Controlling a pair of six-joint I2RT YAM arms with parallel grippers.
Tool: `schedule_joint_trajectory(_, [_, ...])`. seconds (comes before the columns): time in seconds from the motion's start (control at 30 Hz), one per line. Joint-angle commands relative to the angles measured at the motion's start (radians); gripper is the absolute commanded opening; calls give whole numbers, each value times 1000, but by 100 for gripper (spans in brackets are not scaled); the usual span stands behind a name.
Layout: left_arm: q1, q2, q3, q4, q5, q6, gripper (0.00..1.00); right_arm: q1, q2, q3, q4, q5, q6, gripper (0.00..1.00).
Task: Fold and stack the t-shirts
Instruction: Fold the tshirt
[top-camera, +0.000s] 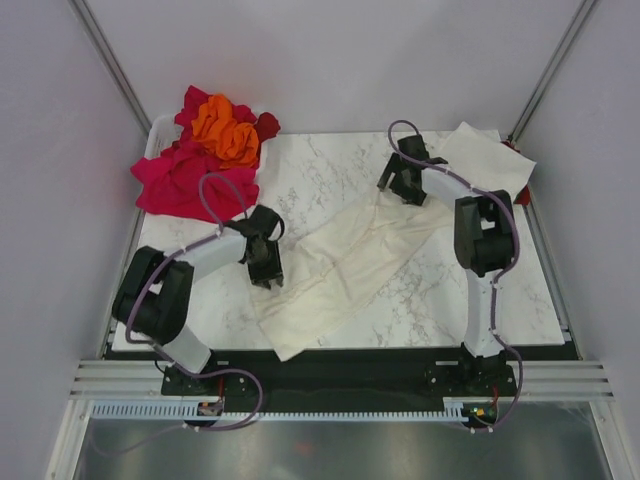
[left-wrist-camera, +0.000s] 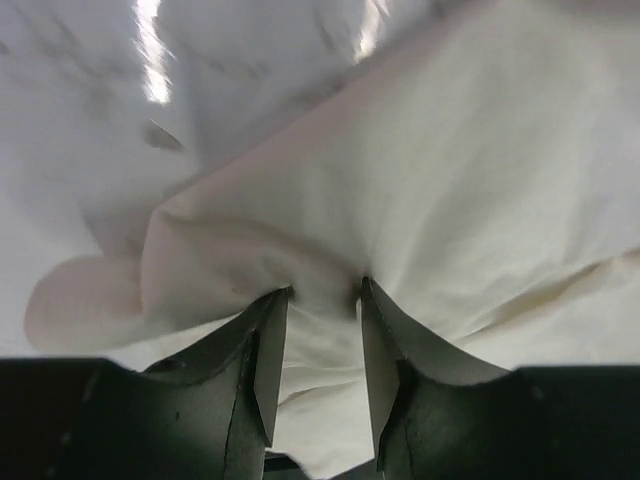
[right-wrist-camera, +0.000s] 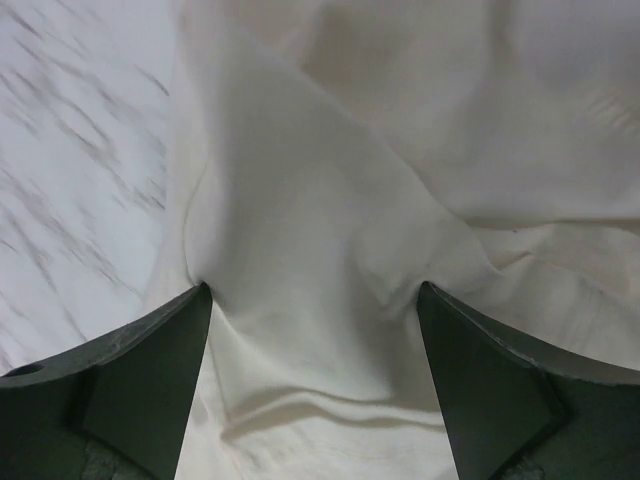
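A cream t-shirt (top-camera: 350, 260) lies stretched diagonally across the marble table (top-camera: 320, 170), from the near left to the far right. My left gripper (top-camera: 266, 278) is at its near-left edge, and its jaws are partly open over a bunched fold of this shirt (left-wrist-camera: 480, 180), not pinching it. My right gripper (top-camera: 402, 188) is at the shirt's far-right end. It (right-wrist-camera: 312, 288) is wide open, tips resting on the flat cloth (right-wrist-camera: 320, 200). A heap of magenta (top-camera: 185, 180), orange (top-camera: 228, 128) and dark red (top-camera: 200, 100) shirts lies at the far left.
A second cream shirt (top-camera: 485, 155) lies at the table's far right corner, with a bit of red cloth (top-camera: 521, 196) showing under its edge. Grey walls and frame posts close in the table on the left, right and back.
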Motion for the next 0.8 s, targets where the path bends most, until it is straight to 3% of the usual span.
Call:
schedule_joint_trajectory(0.0, [-131,-74,-165,15,171,-182,43,32,235,342,-99,-93,-74,92])
schedule_joint_trajectory(0.03, [-177,-116,-210,21,190,-206,44,38,289,509,-113,-140,-88,92])
schedule_joint_trajectory(0.13, [-246,-247,-259,29,233,-307,45,44,470,784,-114,-261,-106,93])
schedule_joint_trajectory(0.2, [-306,-301,-281,41,256,-360,45,44,569,869,-43,-376,-90,94])
schedule_joint_trajectory(0.37, [-403,-286,-282,133,320,-421,46,67,650,843,354,-636,12,98])
schedule_joint_trajectory(0.57, [-492,-177,-118,170,363,-407,48,130,708,935,566,-866,65,98])
schedule_joint_trajectory(0.67, [-492,-209,-57,167,367,-390,50,133,634,908,552,-856,17,98])
schedule_joint_trajectory(0.77, [-489,-284,-28,159,359,-393,52,107,477,756,510,-709,-49,98])
